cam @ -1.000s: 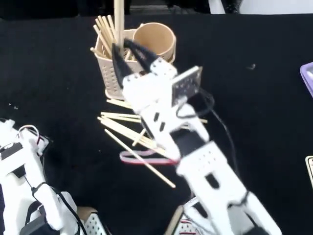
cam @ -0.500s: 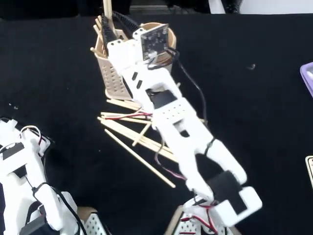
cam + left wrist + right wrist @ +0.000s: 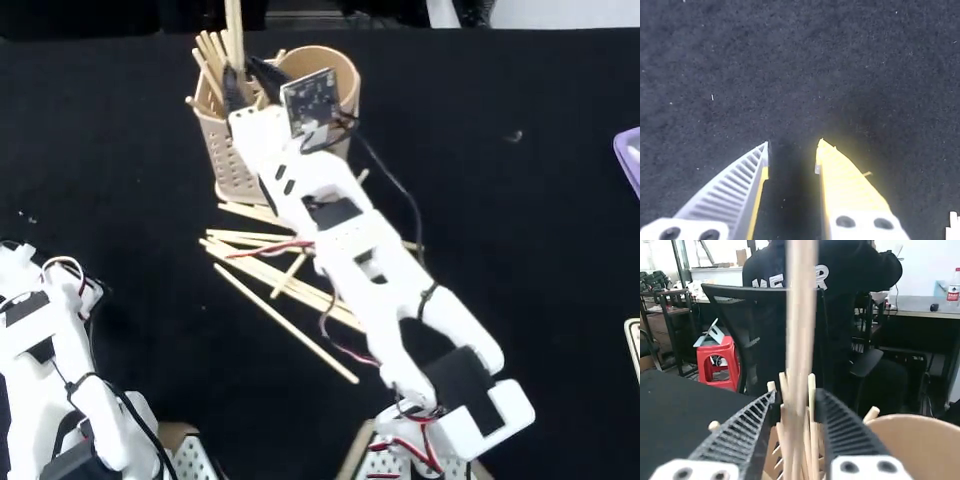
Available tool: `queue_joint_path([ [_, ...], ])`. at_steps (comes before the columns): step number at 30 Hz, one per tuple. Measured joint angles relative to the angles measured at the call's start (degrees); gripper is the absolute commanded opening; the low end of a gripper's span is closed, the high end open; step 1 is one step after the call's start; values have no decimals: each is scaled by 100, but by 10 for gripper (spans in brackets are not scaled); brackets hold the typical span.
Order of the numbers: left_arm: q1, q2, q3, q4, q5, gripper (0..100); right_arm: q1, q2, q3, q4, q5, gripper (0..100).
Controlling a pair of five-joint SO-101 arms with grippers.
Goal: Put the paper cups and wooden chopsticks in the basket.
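Since a second ago the right jaws moved lower and sideways at the basket [image 3: 228, 165]. They're opening low around one upright chopstick [image 3: 800, 315], tip seemingly among those inside, beside the paper cup [image 3: 348, 90]. Light, stiff, slick wood, probably slips unless pinched mid-shaft. Left jaws sit apart over bare desk [image 3: 790, 60].

Soft, even overhead light fills the high view. The matte black tablecloth [image 3: 520, 250] swallows it and shows hardly any shadow, while the white plastic right arm [image 3: 370, 280] at centre stands out bright, without glare. In the left wrist view a dark shadow pools on the cloth ahead of the left gripper [image 3: 792, 145]; one ribbed finger [image 3: 847, 185] catches a yellow glow and the other stays grey. In the right wrist view the pale wooden chopstick [image 3: 800, 340] is well lit against a black mesh chair back [image 3: 735, 325], and the white wall [image 3: 925, 260] behind is brightest.
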Motion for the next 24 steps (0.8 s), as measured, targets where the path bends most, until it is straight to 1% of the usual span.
queue_joint_path([
  [6, 0, 0, 0, 0, -9, 159, 9, -1169, 536, 44, 0, 121],
  [9, 0, 0, 0, 0, -9, 159, 9, -2022, 686, 659, 0, 121],
  [11, 0, 0, 0, 0, -9, 159, 9, -2673, 791, 1363, 0, 120],
  [13, 0, 0, 0, 0, -9, 159, 9, -3393, 888, 2277, 0, 120],
  [17, 0, 0, 0, 0, -9, 159, -229, -4712, 1240, 4563, 9, 136],
  [20, 0, 0, 0, 0, -9, 159, -519, -5011, 1714, 6215, 167, 184],
  [21, 0, 0, 0, 0, -9, 159, -598, -5011, 1943, 6620, 273, 194],
  [22, 0, 0, 0, 0, -9, 159, -659, -5002, 2180, 6910, 396, 202],
  [24, 0, 0, 0, 0, -9, 159, -782, -4870, 2576, 7121, 659, 204],
])
